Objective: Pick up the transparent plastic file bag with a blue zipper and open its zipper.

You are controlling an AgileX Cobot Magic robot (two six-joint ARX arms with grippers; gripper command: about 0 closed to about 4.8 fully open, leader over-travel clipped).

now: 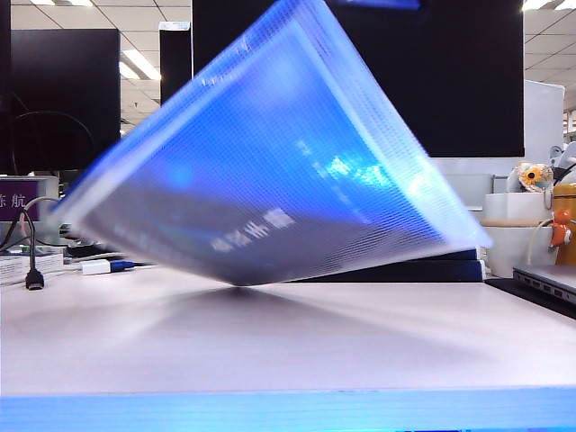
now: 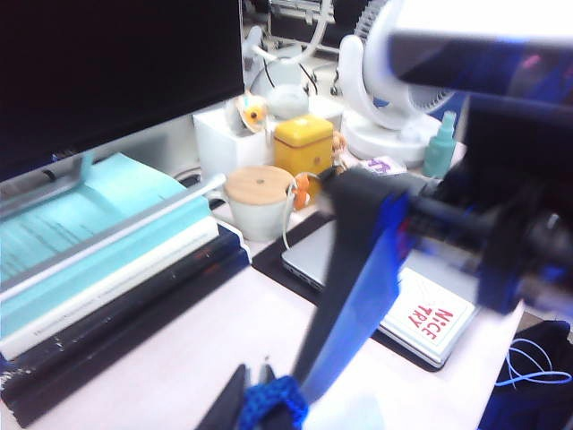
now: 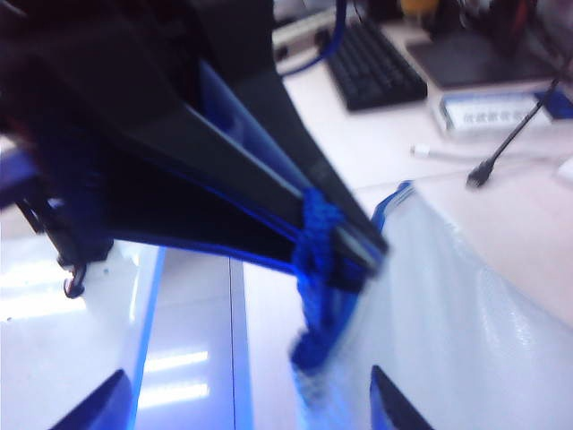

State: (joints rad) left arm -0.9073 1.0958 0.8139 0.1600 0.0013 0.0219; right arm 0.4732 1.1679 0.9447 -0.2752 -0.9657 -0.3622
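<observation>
The file bag point(image 1: 270, 162), translucent with a fine grid, hangs tilted above the table point(image 1: 270, 351) and fills most of the exterior view; both grippers are out of frame there. In the left wrist view my left gripper point(image 2: 254, 369) is shut on the zipper's blue cord pull point(image 2: 273, 399), and my right gripper's blue-lit finger reaches down beside it. The right wrist view shows the same cord point(image 3: 318, 237) pinched in the left arm's black fingers. My right gripper point(image 3: 246, 394) stands open wide, with the bag's blue edge point(image 3: 309, 345) between its fingertips. The bag's whitish sheet point(image 3: 448, 313) spreads beside it.
Stacked books point(image 2: 107, 260) lie under a monitor. A wooden-lidded cup point(image 2: 260, 193), a yellow box point(image 2: 303, 143), a white fan point(image 2: 394, 81) and a laptop point(image 2: 309, 255) crowd the table's far side. A keyboard point(image 3: 376, 58) and a black cable point(image 1: 34, 270) lie at the other side.
</observation>
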